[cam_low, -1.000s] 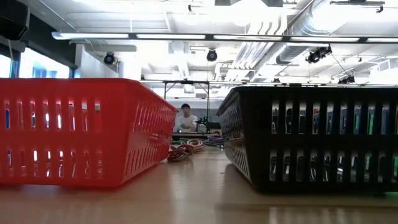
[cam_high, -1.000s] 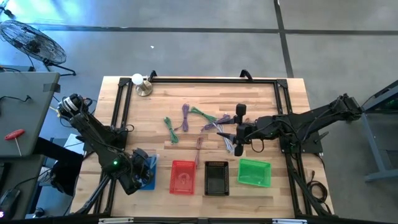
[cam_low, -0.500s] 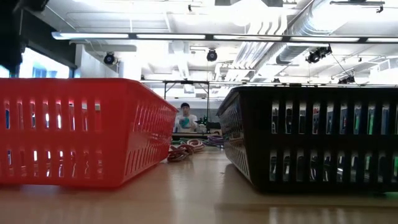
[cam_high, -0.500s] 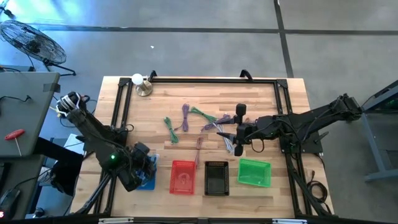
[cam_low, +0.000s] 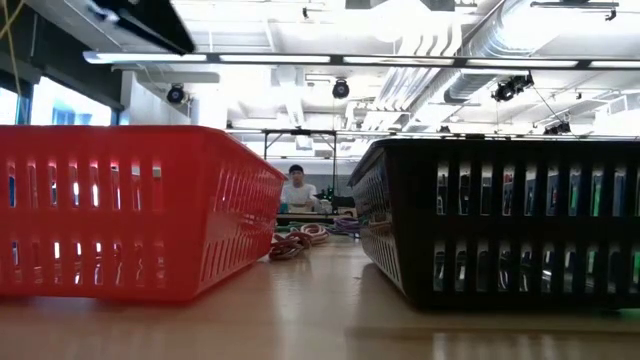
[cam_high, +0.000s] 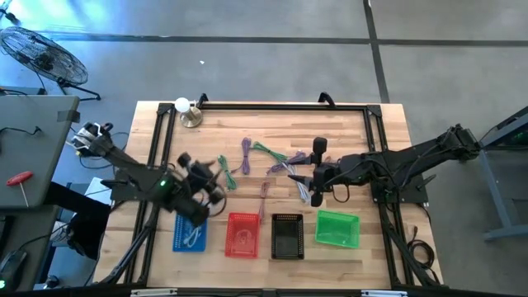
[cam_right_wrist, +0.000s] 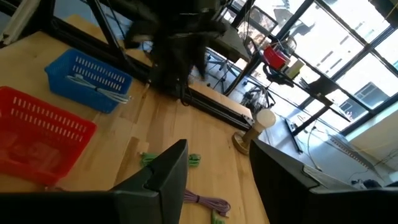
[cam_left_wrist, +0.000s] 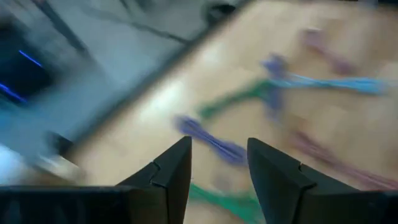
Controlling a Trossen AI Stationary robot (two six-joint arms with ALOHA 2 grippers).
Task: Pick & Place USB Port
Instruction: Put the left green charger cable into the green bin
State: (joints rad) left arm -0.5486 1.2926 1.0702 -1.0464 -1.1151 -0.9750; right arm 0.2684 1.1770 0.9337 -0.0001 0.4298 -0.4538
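Wooden table [cam_high: 379,124] under two dark arms, four baskets along the near edge, blue [cam_high: 189,238], red [cam_high: 242,235], black [cam_high: 287,236], green [cam_high: 337,228], left gripper [cam_high: 216,190] spread and empty beside green cable [cam_high: 225,172], right gripper [cam_high: 316,195] spread over purple cables [cam_high: 302,186], USB cables loose mid-table

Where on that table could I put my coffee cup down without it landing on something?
Bare wood lies between the little lamp and the table's far right corner, and along the near edge in front of the four baskets. The middle is crowded with cables, with the right gripper over them.
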